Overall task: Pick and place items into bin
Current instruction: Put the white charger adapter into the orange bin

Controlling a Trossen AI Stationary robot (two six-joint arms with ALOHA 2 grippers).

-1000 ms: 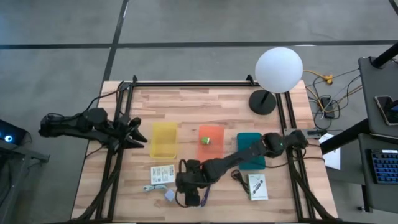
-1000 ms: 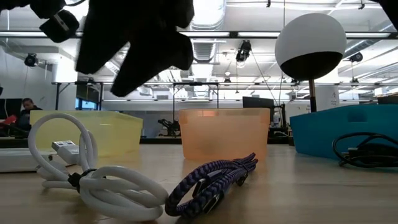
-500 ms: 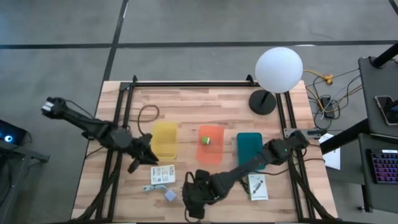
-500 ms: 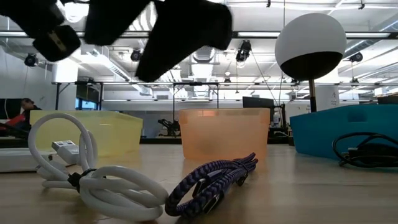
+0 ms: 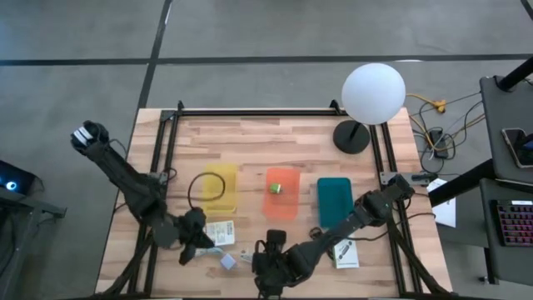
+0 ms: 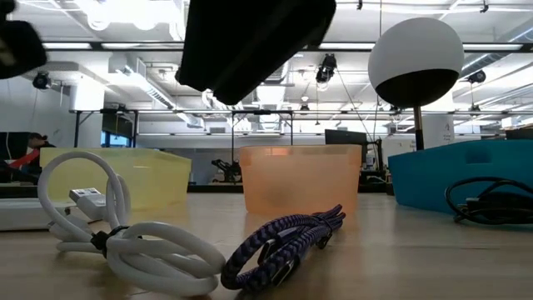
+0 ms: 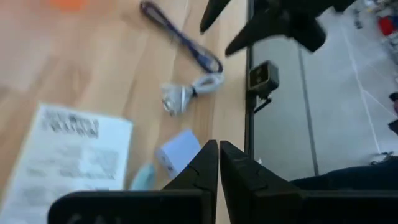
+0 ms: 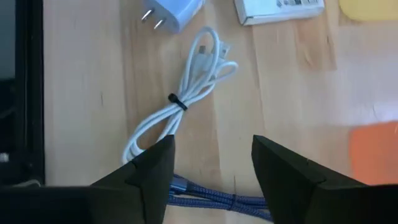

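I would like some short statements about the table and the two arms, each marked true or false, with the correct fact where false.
1. The right gripper has its fingers open above the white cord. True.
2. The left gripper has its fingers spread wide. False: they are closed together, holding nothing.
3. The orange bin holds a small green cube. True.
4. The purple cord lies inside the yellow bin. False: it lies on the table, in front of the bins.
5. The teal bin stands between the yellow and orange bins. False: the orange bin is the middle one.
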